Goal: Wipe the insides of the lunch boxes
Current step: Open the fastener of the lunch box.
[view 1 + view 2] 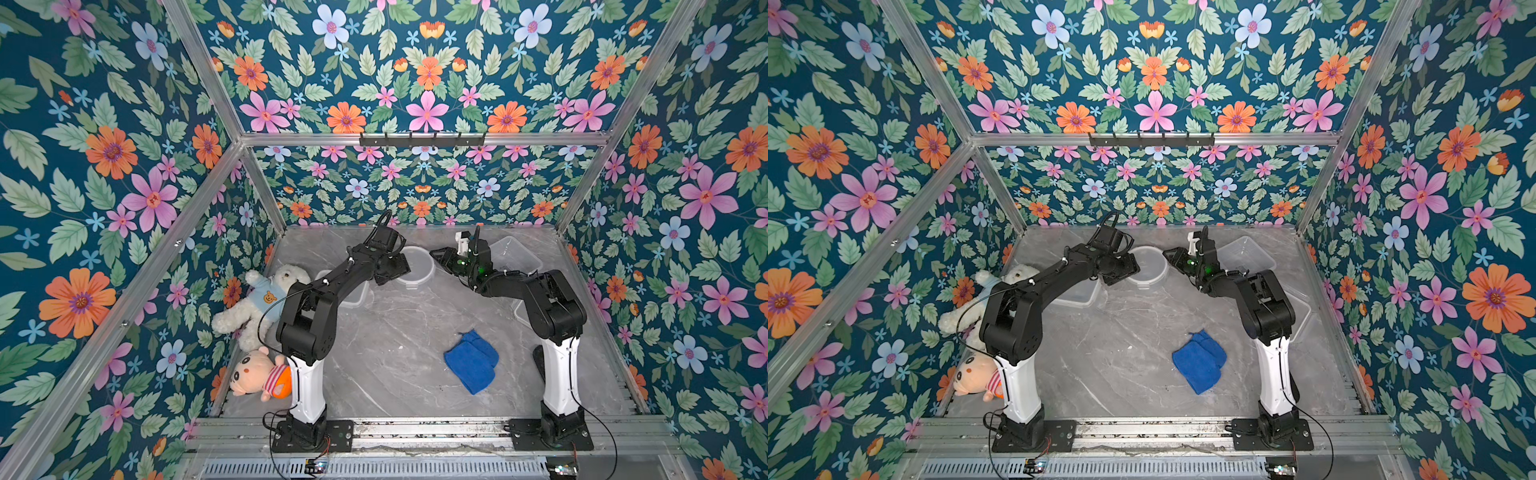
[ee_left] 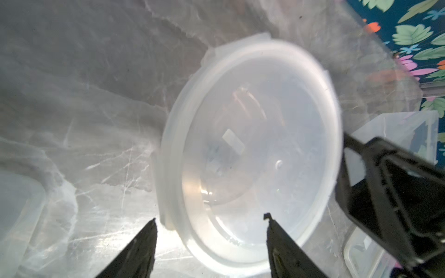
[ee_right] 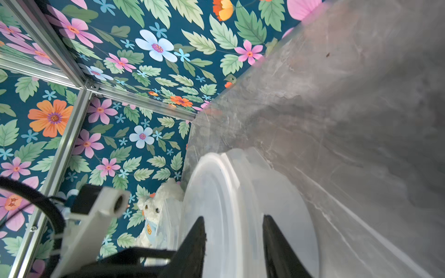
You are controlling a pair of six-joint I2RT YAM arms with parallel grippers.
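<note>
The round lunch box [image 1: 419, 270] [image 2: 252, 144] stands upright at the back middle of the table, between both grippers. My left gripper [image 1: 399, 269] [image 2: 209, 217] is open, with one finger over the inside of the tub and the other outside its near rim. My right gripper [image 1: 435, 253] [image 3: 233, 216] is open too, and the tub's opposite rim [image 3: 224, 204] runs between its fingers. The large square lunch box [image 1: 517, 253] sits at the back right. The smaller rectangular lunch box [image 1: 357, 297] lies partly under my left arm. The blue cloth [image 1: 471, 361] lies loose on the table.
A white teddy bear [image 1: 266, 299] and an orange doll [image 1: 259, 370] lie along the left wall. A clear flat lid [image 1: 519, 311] shows beside my right arm. Floral walls with metal posts close in the table on three sides.
</note>
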